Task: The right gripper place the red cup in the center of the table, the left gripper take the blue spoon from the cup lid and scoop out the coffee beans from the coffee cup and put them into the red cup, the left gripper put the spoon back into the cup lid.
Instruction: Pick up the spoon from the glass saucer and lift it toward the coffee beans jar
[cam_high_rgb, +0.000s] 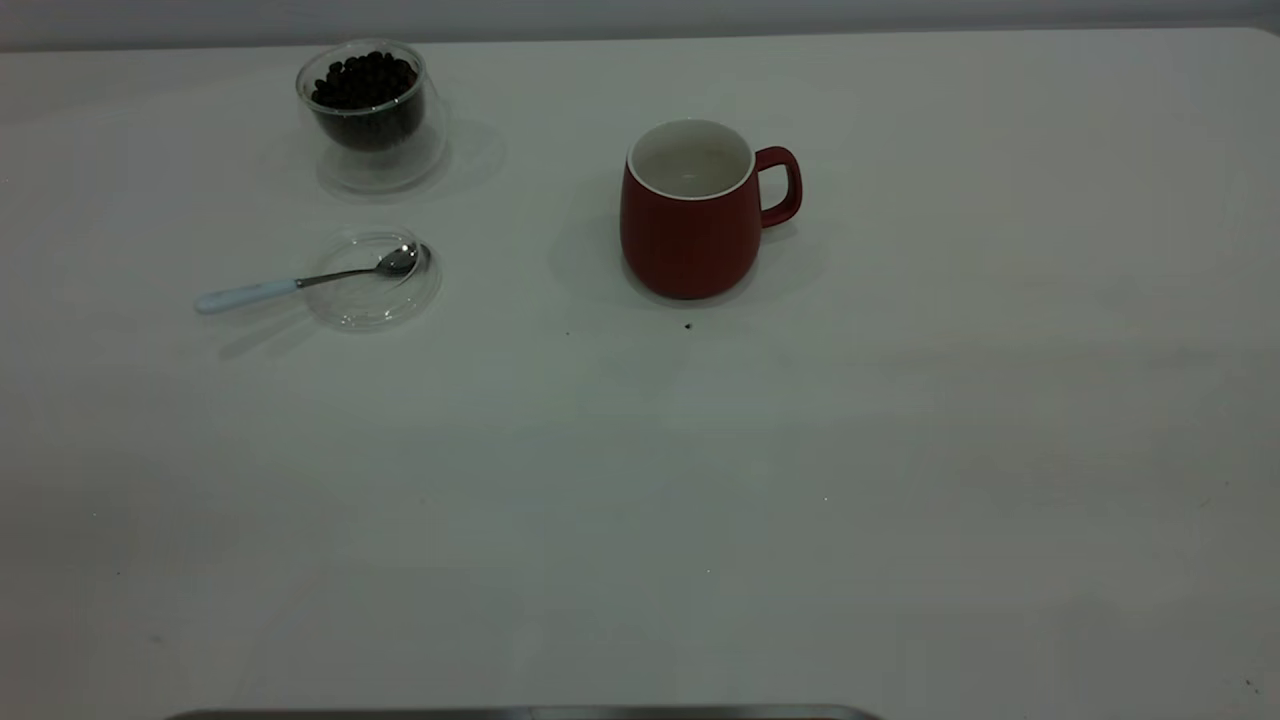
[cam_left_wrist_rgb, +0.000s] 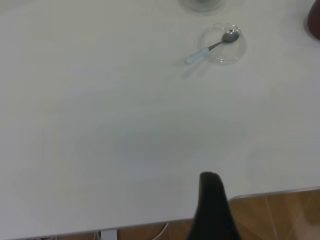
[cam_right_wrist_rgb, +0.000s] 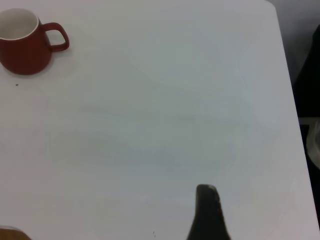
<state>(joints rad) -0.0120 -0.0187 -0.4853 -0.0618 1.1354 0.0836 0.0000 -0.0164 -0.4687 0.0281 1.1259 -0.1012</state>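
Observation:
The red cup (cam_high_rgb: 690, 215) stands upright near the middle of the table (cam_high_rgb: 700, 500), handle to the right, nothing in it; the right wrist view shows the red cup (cam_right_wrist_rgb: 22, 45) far off. The blue spoon (cam_high_rgb: 300, 280) lies with its bowl in the cup lid (cam_high_rgb: 372, 290) and its handle out to the left. Behind them the coffee cup (cam_high_rgb: 372, 110) holds coffee beans (cam_high_rgb: 365, 80). Neither arm shows in the exterior view. My left gripper (cam_left_wrist_rgb: 211, 176) is open and hangs over the table's edge, far from the spoon (cam_left_wrist_rgb: 210, 48) and lid (cam_left_wrist_rgb: 223, 44). My right gripper (cam_right_wrist_rgb: 206, 188) is open over bare table.
A wooden floor (cam_left_wrist_rgb: 280, 215) shows past the table edge by the left gripper. The table's rounded corner and side edge (cam_right_wrist_rgb: 285, 75) run beside the right gripper, with dark equipment (cam_right_wrist_rgb: 310, 75) beyond. A grey strip (cam_high_rgb: 520, 713) lies at the near edge.

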